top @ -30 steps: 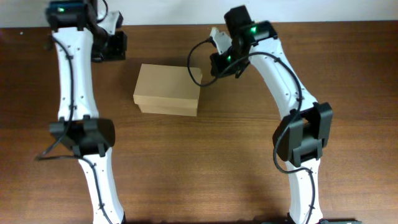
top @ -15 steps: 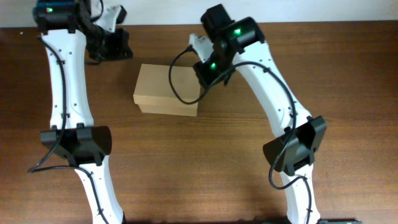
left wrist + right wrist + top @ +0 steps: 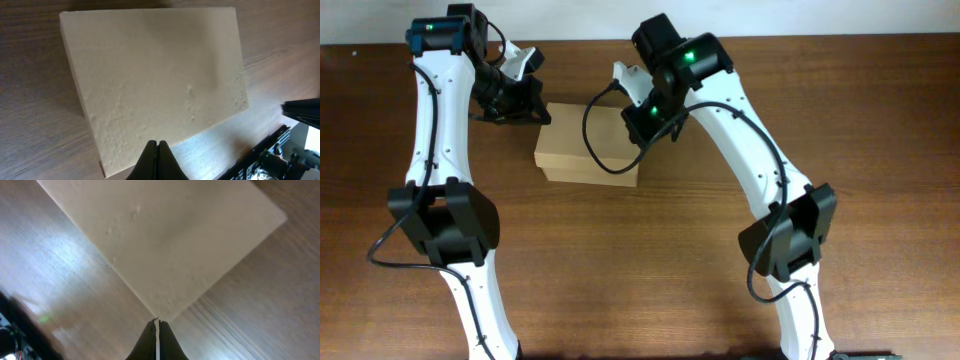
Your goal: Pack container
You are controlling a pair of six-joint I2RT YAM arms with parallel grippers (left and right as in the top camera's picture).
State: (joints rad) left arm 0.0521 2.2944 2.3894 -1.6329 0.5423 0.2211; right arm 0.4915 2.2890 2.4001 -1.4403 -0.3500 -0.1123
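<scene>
The container is a plain tan cardboard box lying flat on the table with its lid down, left of centre in the overhead view. My left gripper hangs at its far left corner, shut and holding nothing. In the left wrist view the shut tips sit over the box's near edge, and the container fills about half the frame. My right gripper hovers over the near right corner, also shut and holding nothing. In the right wrist view its tips point at a corner of the container.
The brown wooden table stretches out on all sides of the box. A pale wall strip runs along the back edge. Both white arms rise from the front edge and arch over the table on either side of the box.
Both grippers have closed in on the box. The left one swung right to its far left corner, and the right one moved left and over its near right corner. The box has not moved.
</scene>
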